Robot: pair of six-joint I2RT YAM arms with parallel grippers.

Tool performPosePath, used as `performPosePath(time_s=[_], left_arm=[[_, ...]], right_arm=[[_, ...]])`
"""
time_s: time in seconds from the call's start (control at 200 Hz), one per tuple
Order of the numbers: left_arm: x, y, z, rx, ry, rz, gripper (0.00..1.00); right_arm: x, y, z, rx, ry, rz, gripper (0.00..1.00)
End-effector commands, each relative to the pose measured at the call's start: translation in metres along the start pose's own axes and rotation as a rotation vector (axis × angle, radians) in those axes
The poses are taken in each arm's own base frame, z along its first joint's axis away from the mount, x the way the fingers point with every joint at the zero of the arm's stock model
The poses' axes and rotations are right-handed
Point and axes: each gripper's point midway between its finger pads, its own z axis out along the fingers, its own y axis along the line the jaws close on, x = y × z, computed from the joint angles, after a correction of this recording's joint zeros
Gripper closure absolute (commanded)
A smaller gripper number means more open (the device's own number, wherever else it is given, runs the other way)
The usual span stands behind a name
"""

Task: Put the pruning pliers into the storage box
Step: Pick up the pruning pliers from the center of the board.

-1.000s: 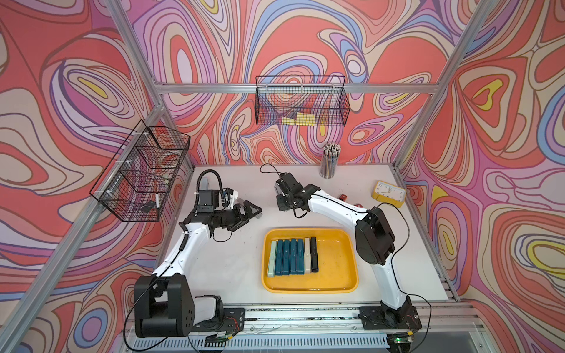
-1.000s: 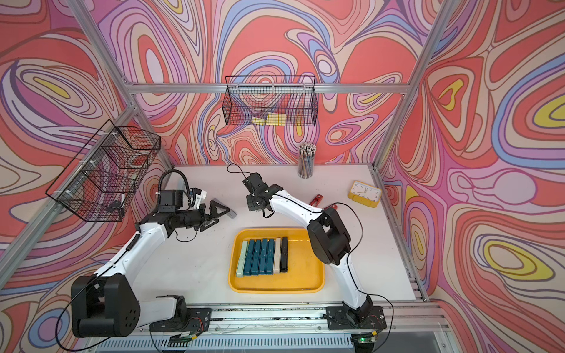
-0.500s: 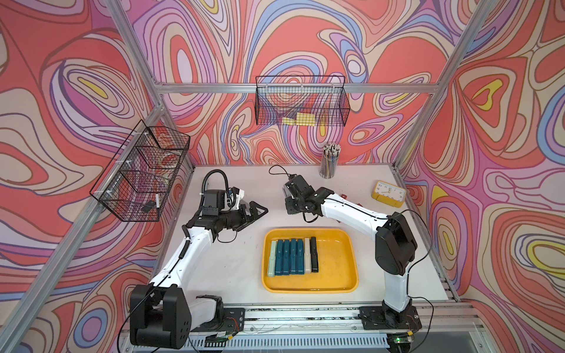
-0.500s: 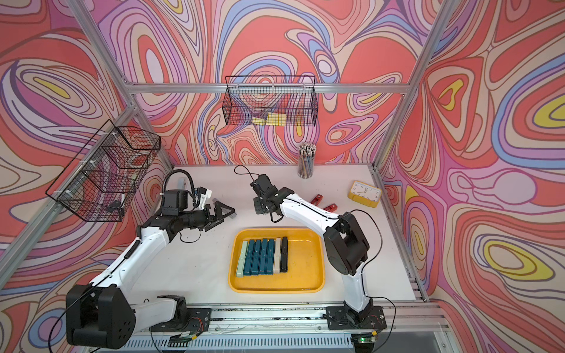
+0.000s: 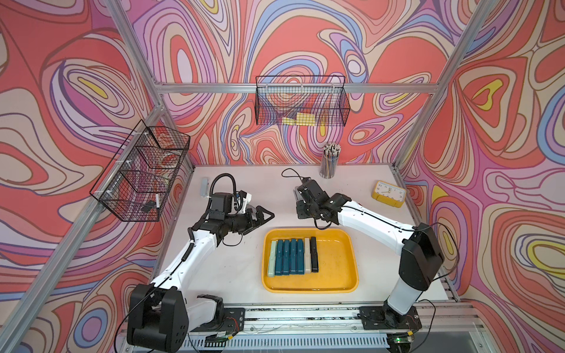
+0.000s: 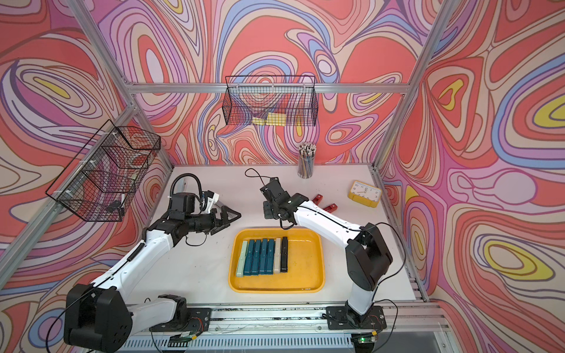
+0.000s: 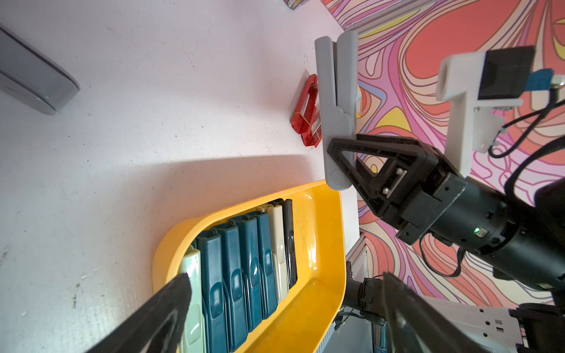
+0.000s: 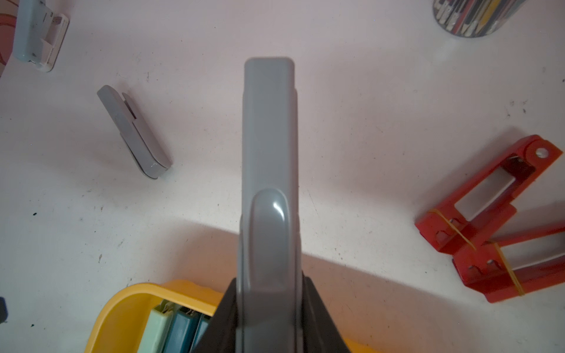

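Note:
The yellow storage box lies at the front middle of the table and holds several pruning pliers side by side: pale green, teal, beige and black. My right gripper is shut on a grey pruning plier, held in the air just behind the box. My left gripper stands open and empty at the box's back left corner. Loose on the table are two red pliers and grey ones.
A yellow clock sits at the back right and a cup of pencils at the back wall. Black wire baskets hang on the back wall and the left wall.
My right gripper has carried the grey plier to the right and nearer the box. The left gripper has reached further right toward the box's back corner, still open.

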Motion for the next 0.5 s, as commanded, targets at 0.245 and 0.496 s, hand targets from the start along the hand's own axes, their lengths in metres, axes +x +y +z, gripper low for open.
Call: performPosePath(time_s=[0.245,0.496], left_arm=[[0.011,-0.018,0.002,0.014,-0.012,0.055,0.01],[0.024,-0.025,0.005,0.01,0.0,0.077,0.01]], right_arm=[[0.008,-0.012,-0.03,0.03,-0.044,0.047,0.85],[0.029,-0.019,-0.045,0.051,-0.044,0.067,0.85]])
